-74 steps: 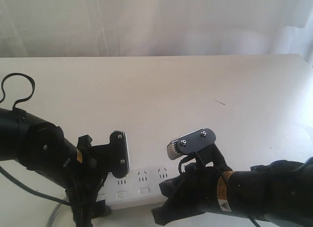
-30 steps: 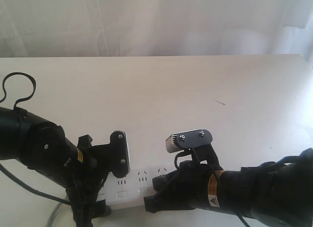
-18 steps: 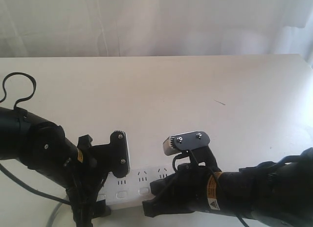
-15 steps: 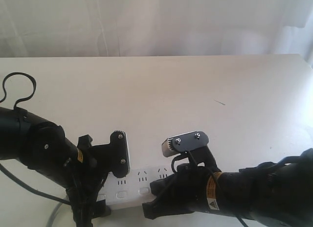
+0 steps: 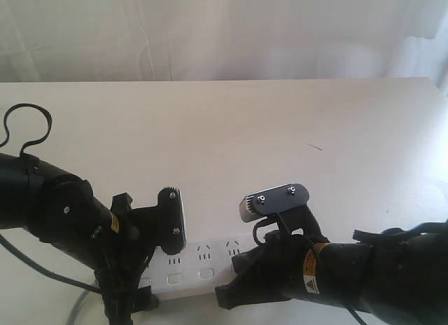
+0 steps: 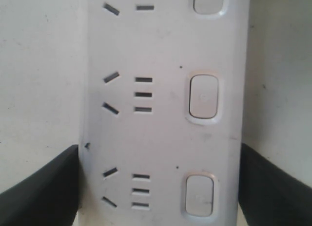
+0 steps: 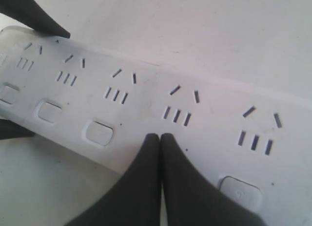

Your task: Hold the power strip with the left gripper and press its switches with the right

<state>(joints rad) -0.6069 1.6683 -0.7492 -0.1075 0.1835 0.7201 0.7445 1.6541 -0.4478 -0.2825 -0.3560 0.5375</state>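
The white power strip [image 5: 199, 263] lies at the table's near edge, its grey cord [image 5: 78, 305] running off to the left. My left gripper [image 6: 158, 187] is shut on the power strip, with black fingers [image 6: 44, 187] pressed against both long sides. Its black pad [image 5: 172, 220] stands over the strip's left part. My right gripper [image 7: 159, 138] is shut with nothing in it. Its tips lie over the switch row between the third switch [image 7: 99, 132] and the last switch [image 7: 239, 191], hiding one switch. Its silver-grey pad [image 5: 274, 200] shows above the strip's right part.
The pale wooden table [image 5: 231, 129] stretches away behind the strip. A black cable loop [image 5: 24, 125] rises from the left arm. A white curtain [image 5: 224, 31] hangs at the back. A small dark mark [image 5: 315, 147] is on the table at the right.
My right gripper slid a little to the left along the strip, then came back to the right. The left gripper and the strip have not moved.
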